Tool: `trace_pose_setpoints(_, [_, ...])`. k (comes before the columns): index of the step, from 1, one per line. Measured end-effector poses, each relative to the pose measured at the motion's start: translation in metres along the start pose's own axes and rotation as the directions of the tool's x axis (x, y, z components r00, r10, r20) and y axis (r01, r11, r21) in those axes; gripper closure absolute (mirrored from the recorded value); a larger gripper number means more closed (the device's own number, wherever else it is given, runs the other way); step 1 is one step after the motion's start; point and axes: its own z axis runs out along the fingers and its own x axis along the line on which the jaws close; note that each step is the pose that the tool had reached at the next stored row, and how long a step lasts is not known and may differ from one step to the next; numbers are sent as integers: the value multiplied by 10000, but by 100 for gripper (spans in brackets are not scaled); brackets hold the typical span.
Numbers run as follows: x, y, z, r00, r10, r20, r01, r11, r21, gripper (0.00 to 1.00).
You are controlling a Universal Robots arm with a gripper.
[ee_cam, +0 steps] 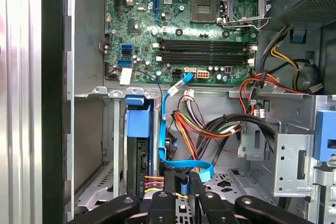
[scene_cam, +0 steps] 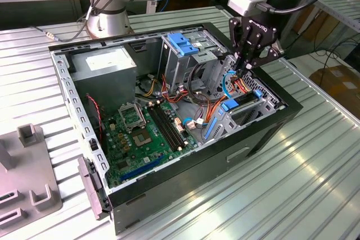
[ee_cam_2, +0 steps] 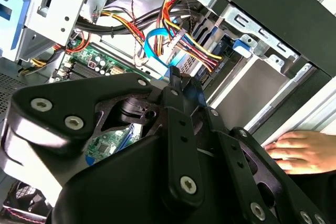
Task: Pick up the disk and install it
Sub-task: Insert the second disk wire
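— Currently, item one: gripper [ee_cam: 182, 174]?

— Fingers drawn close together and apparently pinching the end of the blue cable [ee_cam: 167, 108]. It hangs low over the far right part of the open computer case [scene_cam: 197, 178].

— Item two: the disk [ee_cam: 142, 129]?

— Edge-on in the drive bay just beside the fingers, with its blue bracket uppermost. It appears already seated and the gripper is not holding it.

— Step in hand?

— By my judgement, late installation: cabling the seated disk rather than picking it up.

— Requirement for any further move?

— Fine alignment, probably. Orange and yellow wires crowd the fingers.

— Other entries?

— A person's hand [ee_cam_2: 304, 150] shows beyond the case's outer edge.
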Motion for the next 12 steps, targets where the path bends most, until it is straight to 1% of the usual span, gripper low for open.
trace_pose_setpoints(1, [-1, 1, 0, 10000, -2, 2, 2, 10000, -53, 75])
trace_pose_setpoints(3, [-5, 2, 6, 10000, -1, -5, 1, 10000, -68, 75])
trace_pose_setpoints(4, [-6, 2, 10, 10000, -4, -11, 4, 10000, -89, 75])
trace_pose_setpoints(5, [-7, 3, 11, 10000, -6, -17, 6, 9999, -120, 75])
trace_pose_setpoints(7, [-8, 6, 10, 10000, -11, -20, 10, 9998, -212, 75])
trace_pose_setpoints(8, [-9, 6, 11, 10000, -11, -27, 11, 9997, -231, 75])
trace_pose_setpoints(12, [-12, 6, 13, 10000, -11, -40, 10, 9997, -233, 75])
